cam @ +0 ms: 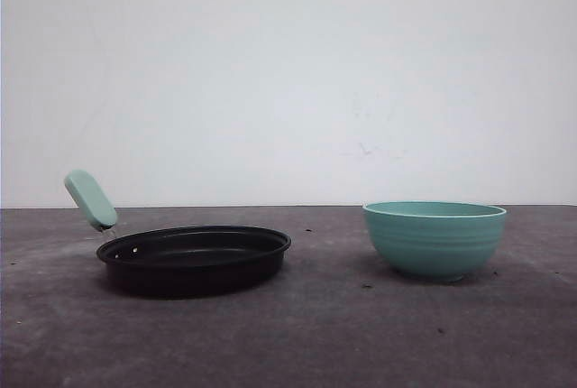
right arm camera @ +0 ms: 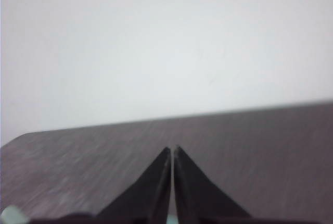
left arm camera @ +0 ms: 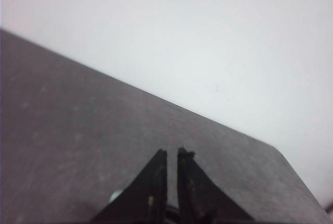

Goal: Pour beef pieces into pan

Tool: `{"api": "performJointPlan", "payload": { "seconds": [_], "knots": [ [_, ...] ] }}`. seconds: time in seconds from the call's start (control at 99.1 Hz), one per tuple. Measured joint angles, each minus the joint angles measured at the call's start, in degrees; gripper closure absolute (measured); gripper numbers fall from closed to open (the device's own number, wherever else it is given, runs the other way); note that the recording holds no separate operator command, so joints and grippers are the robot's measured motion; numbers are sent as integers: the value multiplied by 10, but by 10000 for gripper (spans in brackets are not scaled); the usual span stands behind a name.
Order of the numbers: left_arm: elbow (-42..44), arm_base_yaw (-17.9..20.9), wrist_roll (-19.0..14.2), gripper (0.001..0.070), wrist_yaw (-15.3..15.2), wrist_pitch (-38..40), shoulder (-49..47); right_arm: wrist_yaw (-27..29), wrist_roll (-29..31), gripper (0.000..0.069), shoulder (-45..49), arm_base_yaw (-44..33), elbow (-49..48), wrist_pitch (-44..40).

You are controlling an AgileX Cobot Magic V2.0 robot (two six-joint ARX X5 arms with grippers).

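Observation:
The black pan [cam: 194,260] with its mint-green handle [cam: 90,199] rests on the dark table at the left of the front view. A teal ribbed bowl [cam: 435,238] stands to its right; its inside is hidden from this low angle, and the beef pieces are out of view. In the left wrist view my left gripper [left arm camera: 171,152] hovers over bare table, its jaws nearly together with nothing between them. In the right wrist view my right gripper [right arm camera: 172,148] is shut and empty, pointing across the table toward the wall.
The dark grey table [cam: 325,334] carries a few small dark specks, and a plain white wall stands behind it. A gap of bare table separates pan and bowl. A small mint-green patch [left arm camera: 115,195] peeks out beside the left fingers.

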Motion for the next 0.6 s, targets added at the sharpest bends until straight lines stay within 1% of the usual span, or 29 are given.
{"api": "performJointPlan", "payload": {
  "seconds": [0.131,0.222,0.282,0.323,0.363,0.393,0.424,0.464,0.494,0.535,0.595],
  "knots": [
    [144,-18,36,700,11,-19,123,12,-35,682,104,0,137,-24],
    [234,-30,57,700,15,-36,190,12,-49,682,163,0,211,-42],
    [269,-35,64,688,20,-43,212,6,-55,682,193,0,244,-58],
    [287,-37,66,645,27,-44,223,-7,-57,677,207,0,258,-69],
    [297,-39,68,568,30,-44,226,-22,-58,651,217,0,264,-74],
    [300,-39,69,490,30,-44,226,-33,-59,611,222,0,264,-75],
    [301,-39,71,401,30,-46,224,-41,-59,553,225,0,264,-80],
    [301,-39,72,283,30,-53,223,-45,-59,446,228,0,264,-86],
    [301,-39,74,213,30,-60,223,-44,-59,356,229,0,264,-92],
    [301,-39,76,151,30,-68,222,-44,-59,236,229,0,264,-96],
    [301,-39,76,107,30,-84,222,-43,-59,58,228,0,264,-97]
  ]
}}
